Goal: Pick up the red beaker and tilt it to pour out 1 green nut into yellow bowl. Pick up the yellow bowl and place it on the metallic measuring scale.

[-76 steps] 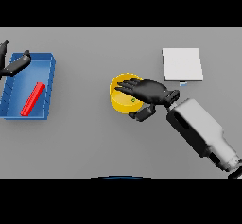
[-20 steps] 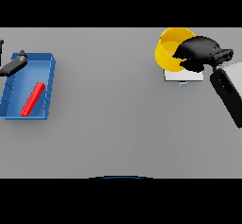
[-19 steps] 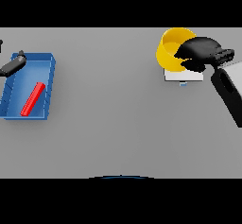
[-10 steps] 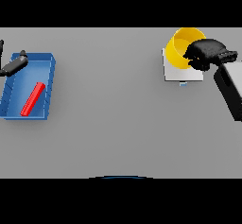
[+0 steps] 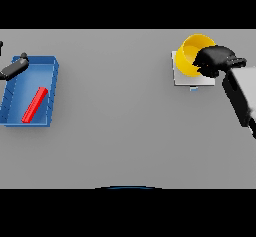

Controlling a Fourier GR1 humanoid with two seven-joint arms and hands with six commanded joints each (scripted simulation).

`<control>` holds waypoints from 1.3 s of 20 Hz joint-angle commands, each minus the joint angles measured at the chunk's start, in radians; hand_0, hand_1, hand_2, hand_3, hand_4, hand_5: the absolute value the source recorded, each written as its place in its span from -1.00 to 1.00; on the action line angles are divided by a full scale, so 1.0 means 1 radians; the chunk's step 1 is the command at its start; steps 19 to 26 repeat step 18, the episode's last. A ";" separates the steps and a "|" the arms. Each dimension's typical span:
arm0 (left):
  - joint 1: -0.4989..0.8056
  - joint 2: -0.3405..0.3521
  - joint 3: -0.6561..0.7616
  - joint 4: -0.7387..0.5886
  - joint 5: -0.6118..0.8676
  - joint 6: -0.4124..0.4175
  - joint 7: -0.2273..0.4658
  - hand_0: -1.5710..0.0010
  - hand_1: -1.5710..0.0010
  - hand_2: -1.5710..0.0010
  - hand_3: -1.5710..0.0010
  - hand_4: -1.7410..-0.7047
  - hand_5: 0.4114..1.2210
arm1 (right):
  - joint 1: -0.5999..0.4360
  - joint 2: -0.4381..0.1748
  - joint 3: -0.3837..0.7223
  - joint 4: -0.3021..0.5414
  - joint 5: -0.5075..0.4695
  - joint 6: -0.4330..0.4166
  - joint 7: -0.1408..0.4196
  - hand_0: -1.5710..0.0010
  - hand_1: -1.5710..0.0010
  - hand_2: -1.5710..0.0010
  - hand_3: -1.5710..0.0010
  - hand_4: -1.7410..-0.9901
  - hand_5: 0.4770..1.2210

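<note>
The yellow bowl [image 5: 191, 54] is tilted with its opening toward the back right, held over the metallic measuring scale [image 5: 186, 78] at the far right. My right hand [image 5: 216, 61] is shut on the bowl's right rim. Whether the bowl touches the scale I cannot tell. A red beaker [image 5: 34, 104] lies on its side inside the blue tray [image 5: 52, 91] at the far left. My left hand [image 5: 13, 67] shows at the left edge above the tray's back corner, fingers straight. No green nut is visible.
The blue tray sits close to the table's left edge. The scale stands near the back right of the grey table [image 5: 120, 131]. My right forearm [image 5: 241, 98] comes in from the right edge.
My right hand has carried the yellow bowl from the table's middle to the back right, over the scale, tilting it. In the last second it shifted slightly toward the front. The left hand stayed put.
</note>
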 commanded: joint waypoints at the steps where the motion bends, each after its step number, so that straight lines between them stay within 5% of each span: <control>1: -0.006 -0.014 -0.002 0.023 -0.004 0.000 -0.004 1.00 1.00 1.00 1.00 0.79 -0.19 | -0.010 0.000 -0.006 0.009 -0.010 0.012 -0.005 -0.96 -0.80 -1.00 -0.48 -0.97 1.00; 2: -0.008 -0.020 -0.004 0.028 -0.006 0.000 -0.012 1.00 1.00 1.00 1.00 0.79 -0.18 | -0.011 0.010 -0.008 0.021 -0.014 0.015 -0.001 -0.96 -0.84 -0.90 -0.30 -0.78 1.00; 3: -0.006 -0.017 -0.005 0.016 -0.007 0.006 -0.006 1.00 1.00 1.00 1.00 0.79 -0.18 | -0.021 0.010 -0.016 0.035 -0.023 0.027 0.011 -0.94 -0.72 -0.72 -0.16 -0.61 0.77; 6: -0.014 -0.027 -0.010 0.038 -0.013 0.003 0.002 1.00 1.00 1.00 1.00 0.79 -0.18 | -0.034 0.016 -0.018 0.056 -0.024 0.041 0.012 0.01 0.12 -0.03 0.09 -0.28 0.21; 11: -0.033 -0.042 -0.010 0.070 -0.019 -0.006 -0.018 1.00 1.00 1.00 1.00 0.80 -0.19 | -0.048 0.020 -0.008 0.105 -0.012 0.048 -0.041 0.67 0.71 0.50 0.31 -0.05 -0.18; 18: -0.031 -0.040 -0.001 0.074 -0.005 -0.014 -0.022 1.00 1.00 1.00 1.00 0.77 -0.20 | -0.086 0.044 0.011 0.155 0.015 0.057 -0.060 0.93 0.94 0.85 0.56 0.15 -0.31; 26: -0.031 -0.040 -0.001 0.074 -0.005 -0.014 -0.022 1.00 1.00 1.00 1.00 0.77 -0.20 | -0.086 0.044 0.011 0.155 0.015 0.057 -0.060 0.93 0.94 0.85 0.56 0.15 -0.31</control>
